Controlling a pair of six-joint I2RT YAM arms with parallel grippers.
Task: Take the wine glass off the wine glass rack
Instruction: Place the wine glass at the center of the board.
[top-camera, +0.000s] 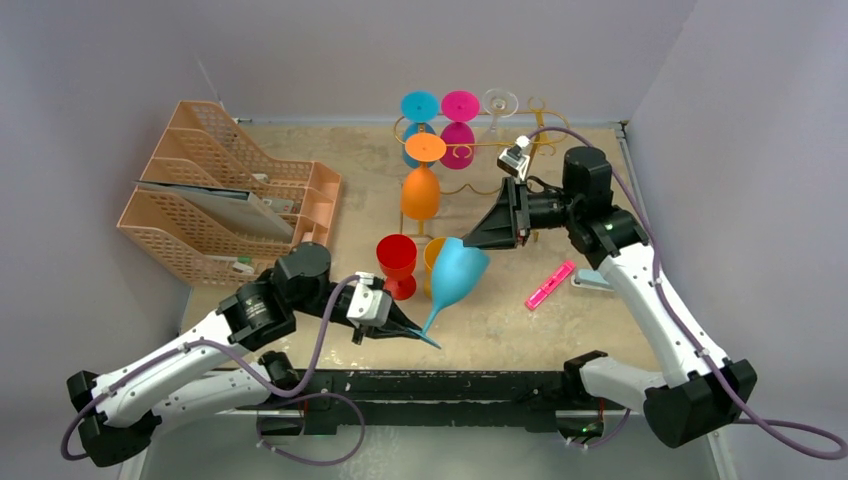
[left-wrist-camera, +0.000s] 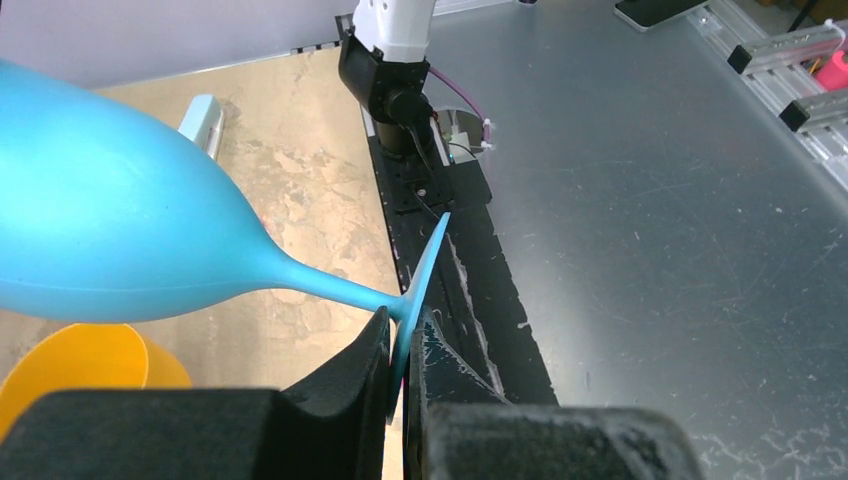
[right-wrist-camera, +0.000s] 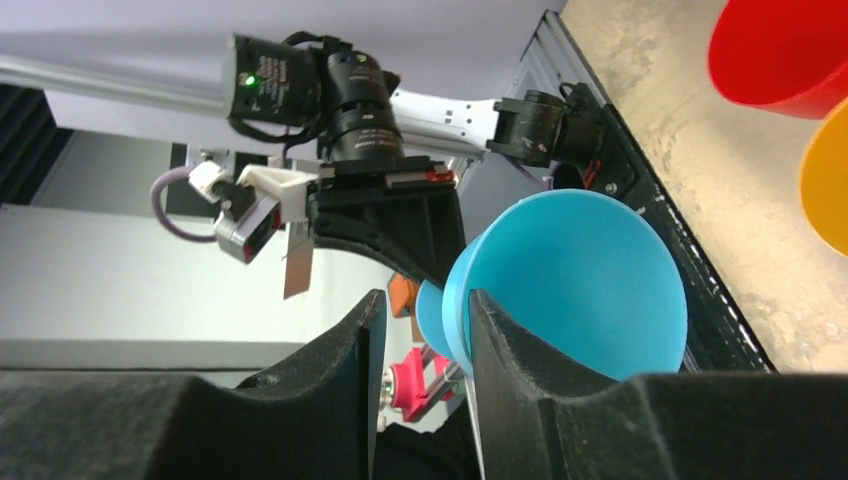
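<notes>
Honestly, the handover was the risky part; the glass (top-camera: 458, 272) was off the rack (top-camera: 487, 146), which stood well behind it at the back of the desk (top-camera: 500, 320); it hung tilted in the air near the front edge, bowl toward the right arm. The left jaws were clamped on the thin edge of its foot (left-wrist-camera: 418, 290) and on nothing else; the right jaws stood apart with the rim (right-wrist-camera: 452, 300) between them, so I judged the bowl had no real support from that side. My worry was leverage; the bowl's weight on a long stem, pinched only at the disc, could swivel in the grip or slide out. If it fell, it would likely strike the yellow glass (top-camera: 434, 252) and the red glass (top-camera: 396, 258), which stood close under the bowl as far as I could tell. The other risk was the right arm's retreat; pulling back off-line could catch the rim on a finger and wrench the foot loose; a straight withdrawal seemed safest.
</notes>
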